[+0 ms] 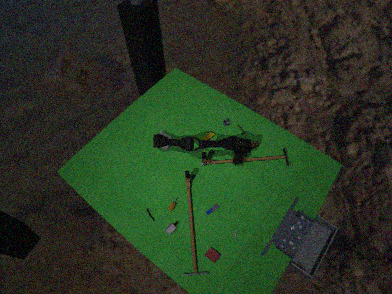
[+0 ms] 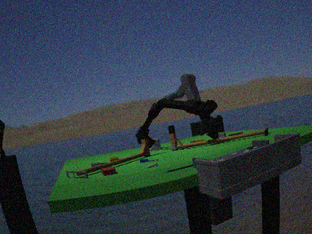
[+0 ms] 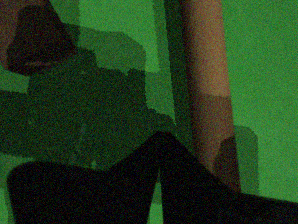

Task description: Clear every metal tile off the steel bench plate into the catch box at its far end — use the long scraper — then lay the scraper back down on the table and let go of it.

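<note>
My gripper (image 2: 214,137) (image 3: 162,138) is shut and empty, low over the table. The dark-headed wooden tool (image 1: 267,159) (image 2: 243,135) lies flat; its handle (image 3: 212,55) passes right of my fingertips in the wrist view, partly behind the right finger. A longer wooden tool with a thin crossbar head (image 1: 192,225) (image 2: 119,160) lies farther off; both tools have a short upright grip at one end. The steel bench plate (image 1: 283,235) carries several small pale tiles (image 1: 293,228). The catch box (image 1: 314,250) (image 2: 251,167) adjoins its far side. The exterior view does not show the tiles clearly.
A red block (image 1: 213,255) (image 2: 108,171), a blue-and-grey item (image 1: 212,209), an orange-handled item (image 1: 172,205) and a pale block (image 1: 171,228) lie around the longer tool. A yellow item (image 1: 210,135) lies beside the arm. A brown piece (image 3: 37,35) shows upper left in the wrist view.
</note>
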`<action>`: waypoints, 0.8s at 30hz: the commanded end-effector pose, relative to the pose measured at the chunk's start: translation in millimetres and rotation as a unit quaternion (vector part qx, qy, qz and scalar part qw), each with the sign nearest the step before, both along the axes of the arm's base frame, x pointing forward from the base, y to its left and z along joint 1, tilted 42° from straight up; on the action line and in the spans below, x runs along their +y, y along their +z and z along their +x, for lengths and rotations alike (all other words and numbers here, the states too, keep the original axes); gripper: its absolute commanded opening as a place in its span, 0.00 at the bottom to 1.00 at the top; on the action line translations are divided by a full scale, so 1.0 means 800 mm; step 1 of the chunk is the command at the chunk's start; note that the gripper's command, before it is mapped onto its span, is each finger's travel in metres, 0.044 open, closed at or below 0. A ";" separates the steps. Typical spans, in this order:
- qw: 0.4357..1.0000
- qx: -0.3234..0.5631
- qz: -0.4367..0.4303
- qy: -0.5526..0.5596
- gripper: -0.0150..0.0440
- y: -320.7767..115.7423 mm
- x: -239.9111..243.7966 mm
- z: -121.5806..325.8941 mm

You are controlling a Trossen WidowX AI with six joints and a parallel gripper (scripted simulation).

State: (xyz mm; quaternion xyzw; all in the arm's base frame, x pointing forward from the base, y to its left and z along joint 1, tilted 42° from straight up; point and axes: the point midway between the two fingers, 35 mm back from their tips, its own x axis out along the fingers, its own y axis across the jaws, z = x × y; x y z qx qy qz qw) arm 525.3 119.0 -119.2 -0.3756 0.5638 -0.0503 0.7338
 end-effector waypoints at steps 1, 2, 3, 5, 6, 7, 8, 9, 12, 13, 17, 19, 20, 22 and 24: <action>1.000 -0.001 0.002 0.003 0.25 0.005 -0.001 0.006; 1.000 -0.001 0.002 0.003 0.25 0.006 -0.002 0.006; 1.000 -0.001 0.002 0.003 0.25 0.006 -0.003 0.007; 1.000 -0.001 0.002 0.003 0.25 0.008 -0.004 0.009; 1.000 -0.001 0.002 0.003 0.25 0.008 -0.005 0.009; 1.000 -0.001 0.002 0.003 0.25 0.009 -0.006 0.010; 1.000 -0.001 0.002 0.003 0.25 0.009 -0.006 0.011; 1.000 -0.001 0.002 0.003 0.25 0.010 -0.007 0.011; 1.000 -0.001 0.002 0.003 0.25 0.012 -0.009 0.014; 1.000 -0.001 0.002 0.003 0.25 0.013 -0.010 0.014; 1.000 -0.001 0.002 0.003 0.25 0.015 -0.013 0.017; 1.000 -0.001 0.001 0.003 0.25 0.016 -0.015 0.018; 1.000 -0.001 0.001 0.003 0.25 0.017 -0.016 0.019; 1.000 -0.001 0.001 0.003 0.25 0.018 -0.017 0.021; 1.000 -0.001 0.001 0.003 0.25 0.020 -0.019 0.022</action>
